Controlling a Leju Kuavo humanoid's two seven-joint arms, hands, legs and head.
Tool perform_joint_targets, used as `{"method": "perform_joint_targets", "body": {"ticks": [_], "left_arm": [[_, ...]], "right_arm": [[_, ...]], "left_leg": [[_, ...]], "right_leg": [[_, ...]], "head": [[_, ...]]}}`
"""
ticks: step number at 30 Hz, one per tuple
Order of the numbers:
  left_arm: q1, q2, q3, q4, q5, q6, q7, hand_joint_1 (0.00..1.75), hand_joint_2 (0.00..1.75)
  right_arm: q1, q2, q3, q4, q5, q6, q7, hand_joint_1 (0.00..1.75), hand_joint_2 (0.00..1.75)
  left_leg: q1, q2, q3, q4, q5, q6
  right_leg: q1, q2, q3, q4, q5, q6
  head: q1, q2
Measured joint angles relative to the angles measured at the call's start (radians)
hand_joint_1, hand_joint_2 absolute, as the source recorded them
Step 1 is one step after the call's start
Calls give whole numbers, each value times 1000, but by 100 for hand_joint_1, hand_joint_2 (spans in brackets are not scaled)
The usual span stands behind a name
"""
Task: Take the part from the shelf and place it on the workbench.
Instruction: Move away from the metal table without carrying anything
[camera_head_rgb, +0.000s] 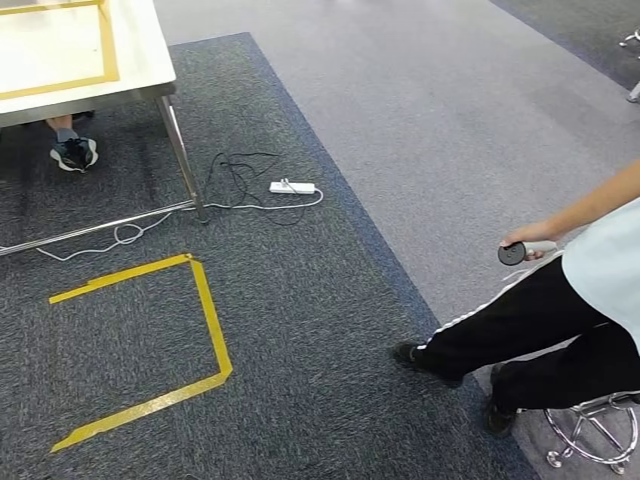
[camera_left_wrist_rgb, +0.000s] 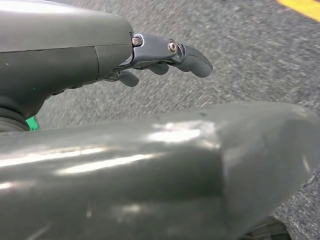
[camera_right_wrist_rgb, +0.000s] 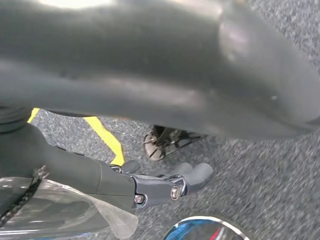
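Note:
A pale workbench (camera_head_rgb: 140, 45) with a yellow taped rectangle on its top stands at the far left of the head view. My left hand (camera_left_wrist_rgb: 162, 57) hangs over dark carpet, its fingers stretched out and apart with nothing in them. Over the same carpet hangs my right hand (camera_right_wrist_rgb: 166, 182), fingers extended and holding nothing. A person seated at the right holds a small round black object (camera_head_rgb: 515, 253) out over the grey floor.
A yellow tape outline (camera_head_rgb: 215, 330) marks a square on the dark carpet ahead. A white power strip (camera_head_rgb: 292, 187) and loose cables lie by the bench leg (camera_head_rgb: 181, 155). The seated person's legs (camera_head_rgb: 521, 325) and chrome stool base (camera_head_rgb: 596, 435) take up the right. A shoe (camera_head_rgb: 73, 152) shows under the bench.

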Motion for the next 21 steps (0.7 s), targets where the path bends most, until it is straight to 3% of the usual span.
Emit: {"method": "perform_joint_targets", "body": {"ticks": [1,3,5,7,9,11,13,14,15,17,18,20,21], "left_arm": [[0,0,-1,-1,0,0,0,0,0],[0,0,-5,-1,1,-1,0,0,0],[0,0,-11,-3,4,-5,2,0,0],[-2,0,-20,-7,9,-7,4,0,0],[-1,1,-27,-10,12,-7,6,0,0],[2,2,-28,-11,17,-8,8,0,0],[3,3,-29,-11,22,-8,11,0,0],[3,3,-30,-12,24,-8,12,0,0],[3,3,-31,-13,26,-8,14,0,0],[4,3,-34,-14,30,-9,15,0,0],[5,3,-34,-15,31,-10,15,0,0],[5,2,-35,-15,31,-12,14,0,0],[4,2,-35,-15,31,-11,12,0,0]], "right_arm": [[0,0,0,0,0,0,1,0,0],[-2,0,0,0,0,0,4,0,0],[-5,-1,0,0,0,2,7,0,0],[-3,-1,0,0,0,3,9,0,0],[0,-1,0,0,0,3,10,0,0],[-2,-1,0,0,0,3,12,0,0],[-3,-1,0,0,0,4,12,0,0],[-2,-1,0,0,0,4,13,0,0],[-2,-1,0,0,0,4,13,0,0],[-2,-1,0,0,0,6,15,0,0],[-3,-1,0,0,0,7,15,0,0],[-5,-1,0,0,0,9,16,0,0],[-3,-1,0,0,0,10,17,0,0]], "left_leg": [[-1,11,2,0,-1,-1],[-5,30,7,1,-5,-9],[-6,48,12,0,-7,-19],[-4,56,20,-3,-9,-31],[-2,16,12,32,-40,-40],[0,-35,-35,146,-104,-44],[1,-47,-89,256,-140,-47],[1,-48,-97,265,-128,-48],[3,-50,-88,235,-97,-49],[7,-81,-37,108,-22,-49],[10,-102,-15,55,-3,-47],[10,-127,-1,15,-1,-39],[7,-120,-2,12,0,-33]], "right_leg": [[2,-14,40,-72,36,-6],[12,-52,111,-204,79,-20],[20,-63,130,-246,85,-30],[18,-40,134,-255,93,-38],[12,-20,147,-270,105,-49],[8,2,153,-275,112,-57],[10,28,153,-273,113,-59],[10,43,154,-272,112,-59],[9,58,155,-270,111,-57],[7,87,153,-260,105,-50],[7,101,148,-252,101,-44],[4,123,133,-243,98,-30],[2,133,127,-242,99,-22]], "head": [[0,0],[0,0],[-1,0],[-1,0],[-4,0],[-10,0],[-11,0],[-11,0],[-11,0],[-12,0],[-12,0],[-13,0],[-14,0]]}}
